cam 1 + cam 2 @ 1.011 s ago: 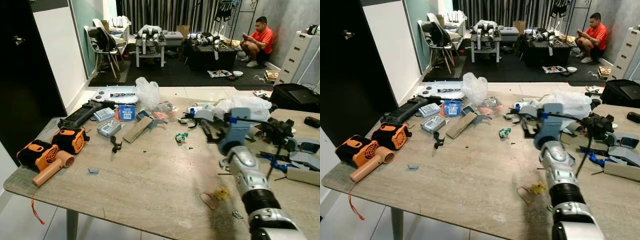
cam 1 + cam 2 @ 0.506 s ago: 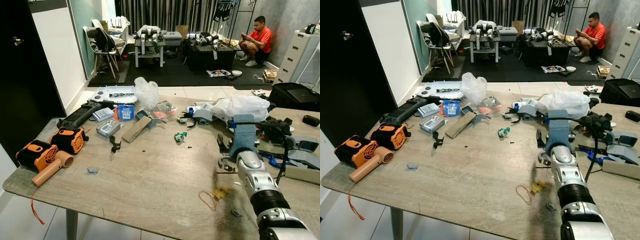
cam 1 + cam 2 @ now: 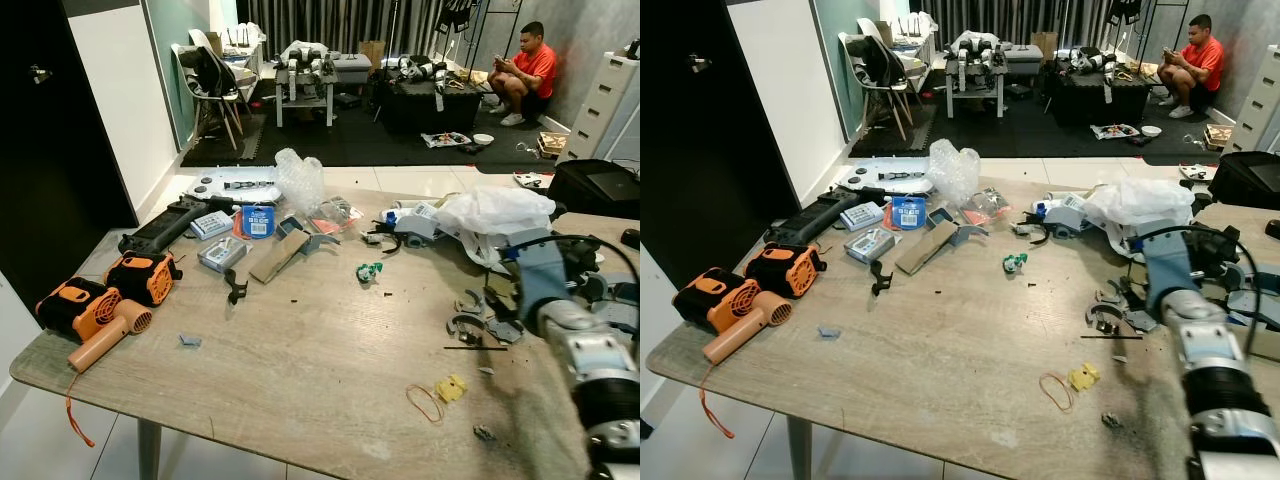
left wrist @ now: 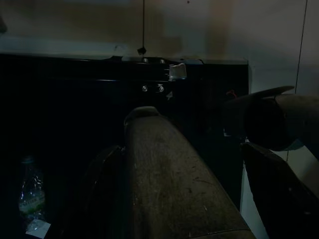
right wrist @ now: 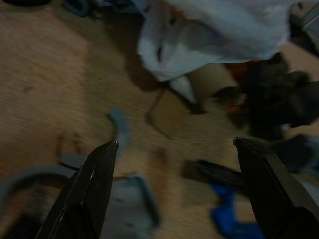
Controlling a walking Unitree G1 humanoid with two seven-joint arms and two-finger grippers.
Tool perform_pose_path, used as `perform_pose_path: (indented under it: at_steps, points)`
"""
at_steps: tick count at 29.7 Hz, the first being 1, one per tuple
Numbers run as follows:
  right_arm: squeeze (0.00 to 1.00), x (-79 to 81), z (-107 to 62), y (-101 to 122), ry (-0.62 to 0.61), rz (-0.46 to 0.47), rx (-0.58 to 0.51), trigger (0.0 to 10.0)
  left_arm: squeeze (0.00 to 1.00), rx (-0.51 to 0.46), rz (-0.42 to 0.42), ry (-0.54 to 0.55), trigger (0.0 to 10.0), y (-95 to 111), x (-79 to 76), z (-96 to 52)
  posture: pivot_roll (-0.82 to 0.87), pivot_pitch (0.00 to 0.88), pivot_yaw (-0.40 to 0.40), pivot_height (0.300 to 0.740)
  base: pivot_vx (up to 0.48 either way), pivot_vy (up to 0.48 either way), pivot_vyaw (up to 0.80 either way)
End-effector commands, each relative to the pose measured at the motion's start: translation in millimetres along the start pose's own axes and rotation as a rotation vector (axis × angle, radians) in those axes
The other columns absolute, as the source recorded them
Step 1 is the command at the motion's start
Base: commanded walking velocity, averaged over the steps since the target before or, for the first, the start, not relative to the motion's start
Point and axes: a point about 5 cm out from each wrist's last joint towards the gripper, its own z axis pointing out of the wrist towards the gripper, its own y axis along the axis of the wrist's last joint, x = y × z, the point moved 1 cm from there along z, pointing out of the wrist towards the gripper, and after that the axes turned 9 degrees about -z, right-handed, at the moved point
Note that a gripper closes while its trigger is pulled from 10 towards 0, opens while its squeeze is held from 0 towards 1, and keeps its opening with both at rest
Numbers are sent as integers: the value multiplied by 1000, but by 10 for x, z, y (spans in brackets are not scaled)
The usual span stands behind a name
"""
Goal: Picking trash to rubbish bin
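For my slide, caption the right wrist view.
Open right gripper hovers over curved grey plastic scraps near a white plastic bag.

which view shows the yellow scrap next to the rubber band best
The right eye view: the yellow scrap lies sharp and unblocked on the table, just right of the rubber band. The left eye view shows it about as well, slightly farther right in the picture. The left wrist view is dark and the right wrist view looks at other clutter.
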Motion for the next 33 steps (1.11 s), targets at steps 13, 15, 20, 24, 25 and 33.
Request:
perform_pose_path:
  at_steps: [13, 15, 20, 24, 25, 33]
  points:
    - [0, -41, -279, -421, 419, -33, 58, 10000, 0, 52, 8, 4, 10000, -128, 18, -18, -175, 135, 35, 740, 0, 0, 0]
    - [0, -9, -208, -486, 370, -3, 55, 10000, 0, 57, 7, 6, 10000, -143, 28, -24, -170, 139, 36, 740, 0, 0, 0]
    - [0, 75, -134, -507, 313, 31, 16, 10000, 0, 56, 4, 8, 10000, -148, 38, -29, -164, 142, 38, 740, 0, 0, 0]
    - [0, 275, -75, -605, 307, 80, 59, 10000, 0, 53, 1, 9, 10000, -148, 41, -31, -157, 146, 37, 740, 0, 0, 0]
    - [0, 307, -71, -638, 313, 73, 80, 10000, 0, 52, 0, 8, 10000, -147, 42, -31, -157, 146, 37, 740, 0, 0, 0]
    - [0, 707, -47, -646, 519, 69, 86, 10000, 0, 49, -4, 8, 10000, -140, 34, -27, -158, 146, 33, 740, 0, 0, 0]
